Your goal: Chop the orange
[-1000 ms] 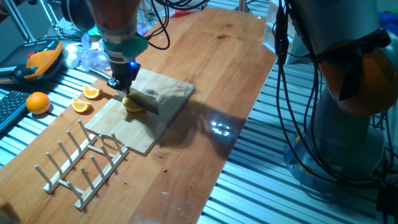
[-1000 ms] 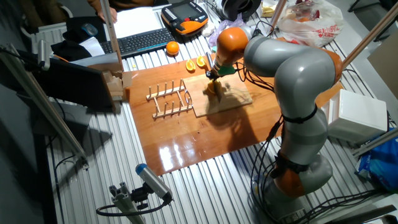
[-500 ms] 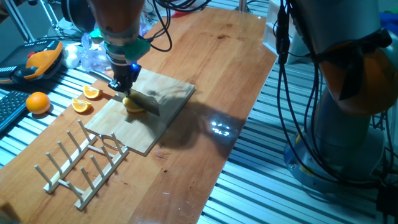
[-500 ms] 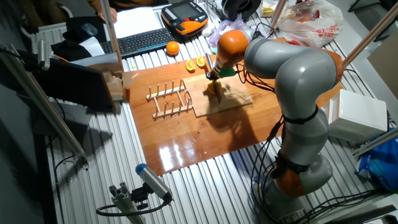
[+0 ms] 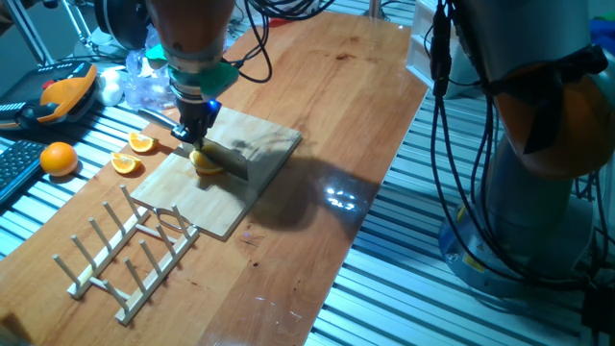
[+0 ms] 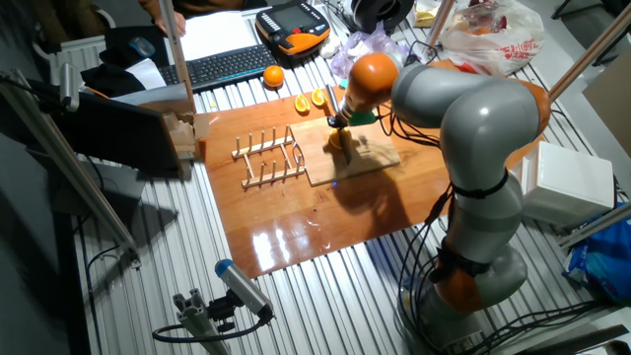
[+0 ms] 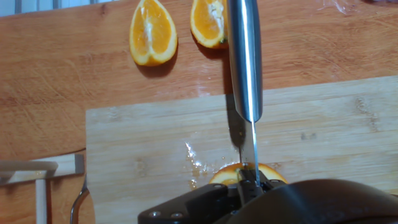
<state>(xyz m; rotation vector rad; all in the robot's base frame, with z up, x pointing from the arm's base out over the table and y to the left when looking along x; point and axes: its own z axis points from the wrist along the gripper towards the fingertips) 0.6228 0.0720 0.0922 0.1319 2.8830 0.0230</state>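
Barely changed: my gripper (image 5: 195,128) stays clamped on the steel knife (image 7: 244,59), blade resting across the half orange (image 7: 249,174) on the bamboo cutting board (image 5: 252,154).

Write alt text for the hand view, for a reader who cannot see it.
A knife runs down the middle of the picture, its edge set into the orange on a pale wooden cutting board, just above the dark hand at the bottom. Two orange wedges lie beyond the board on the wooden table.
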